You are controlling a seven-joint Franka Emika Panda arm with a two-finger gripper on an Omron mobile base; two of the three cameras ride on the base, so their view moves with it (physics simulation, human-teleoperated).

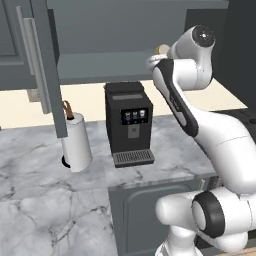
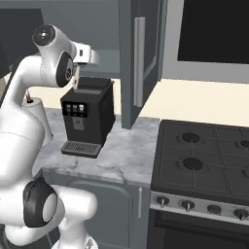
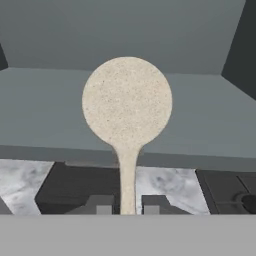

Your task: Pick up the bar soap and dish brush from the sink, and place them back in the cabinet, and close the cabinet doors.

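**Marble counter below, open cabinet above: brush at the shelf's edge**

Grey-veined marble counter (image 1: pixel 55 200) runs beneath the cabinet (image 1: pixel 115 30), whose grey inner shelf (image 3: pixel 45 107) lies bare in the hand view. On the counter under that shelf stands a black coffee machine (image 1: pixel 128 122); to the left of the coffee machine is a white paper towel roll (image 1: pixel 77 140), and to its right, past the counter's end, a black stove (image 2: pixel 206 155). Both cabinet doors stand open: the left door (image 1: pixel 42 60) hangs well left of the coffee machine, the right door (image 2: pixel 138 58) just right of it.

The hand (image 3: pixel 127 209) is clenched on the thin handle of the dish brush (image 3: pixel 127 102), which points toward the cabinet, its round cream head hovering in front of the shelf edge, above the coffee machine.

The step in hand looks like setting the brush inside. Done well, the arm would carry the head in over the shelf's front lip, well above the coffee machine's top, lower until the brush rests on the shelf, and only then release, so it cannot roll off the front. The bar soap and the doors would remain.
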